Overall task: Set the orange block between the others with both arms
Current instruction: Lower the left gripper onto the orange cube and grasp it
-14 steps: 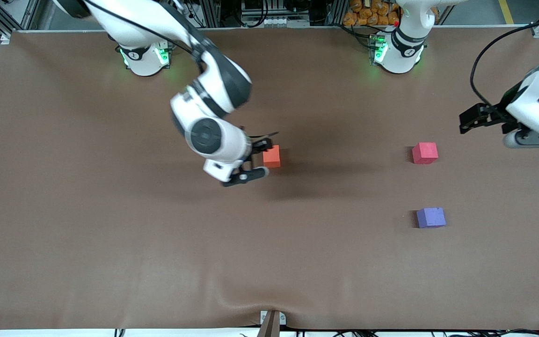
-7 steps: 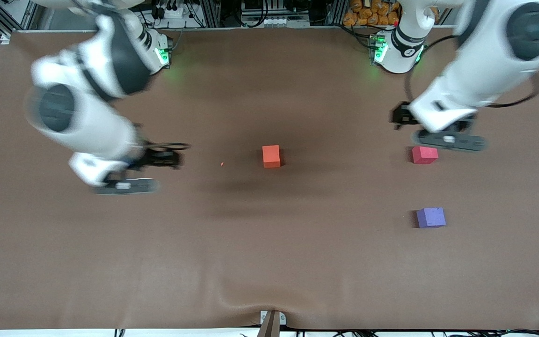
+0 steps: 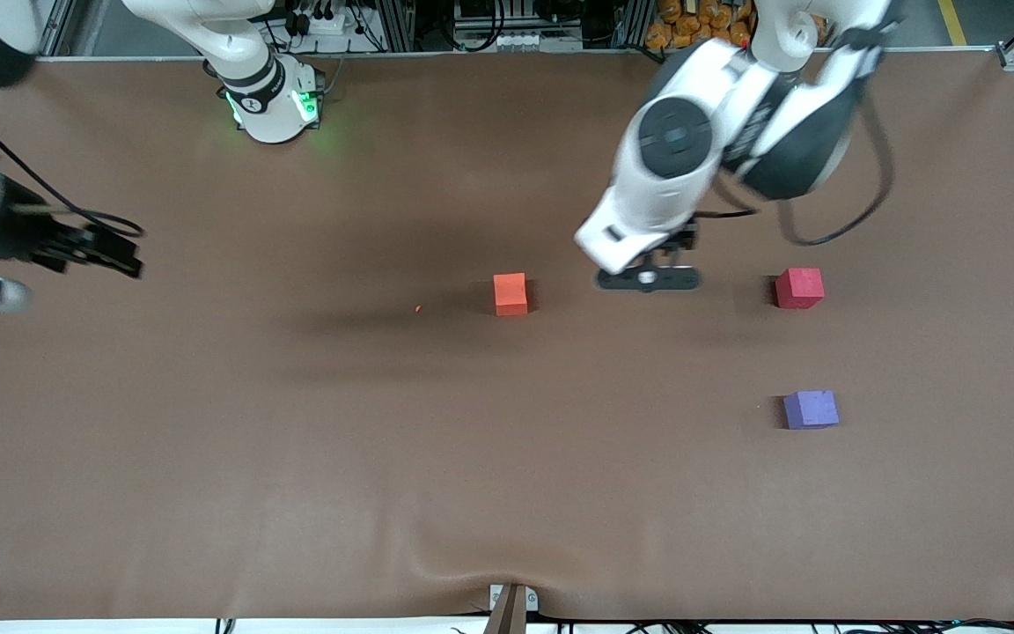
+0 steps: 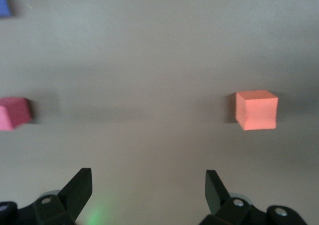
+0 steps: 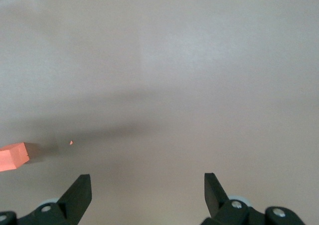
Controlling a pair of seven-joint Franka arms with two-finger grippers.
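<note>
The orange block sits alone mid-table, touched by nothing; only its corner shows in the right wrist view. Toward the left arm's end lie the others: a pinkish-red cube and, nearer the front camera, a purple cube. My left gripper hangs open and empty over the cloth about halfway between the orange block and the pinkish-red cube. My right gripper is open and empty over the right arm's end of the table.
A tiny orange crumb lies on the brown cloth beside the orange block, toward the right arm's end. The cloth has a ridge by a clamp at the front edge. Both arm bases stand at the table's back edge.
The right gripper has drawn away from the orange block to its own end of the table. The left arm has swung in from its end to between the orange and pinkish-red cubes.
</note>
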